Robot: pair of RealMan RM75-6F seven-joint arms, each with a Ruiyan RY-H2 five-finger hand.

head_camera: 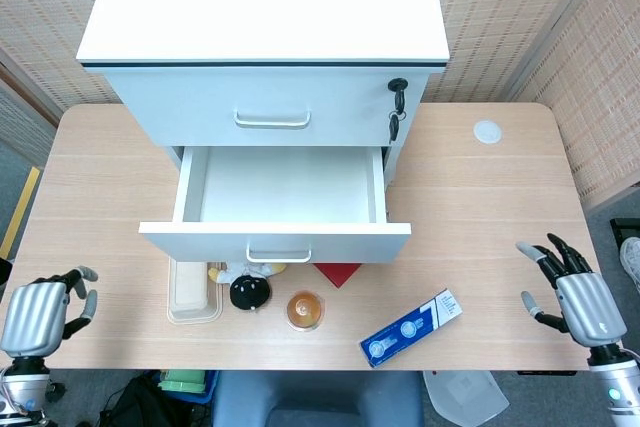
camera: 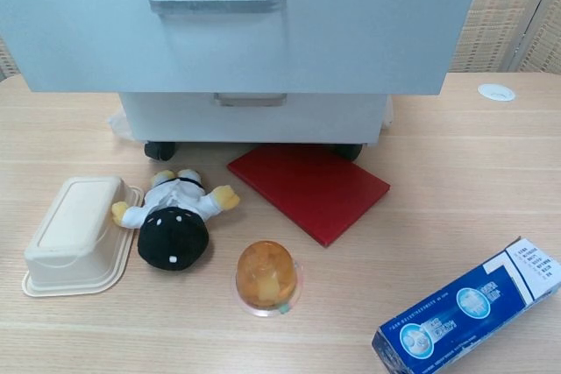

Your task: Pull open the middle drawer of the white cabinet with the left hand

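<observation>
Head view shows one white cabinet on the wooden surface, with its middle drawer pulled well out and bare inside. One key hangs in the lock of the top drawer. The left hand sits at the front left corner of the surface, well apart from the drawer, fingers curled in and holding nothing. The right hand is near the front right edge, fingers spread and empty. In front of the drawer lie one beige lidded container, one plush doll, one orange jelly cup, one red flat pad and one blue toothpaste box. One white disc lies at the far right
</observation>
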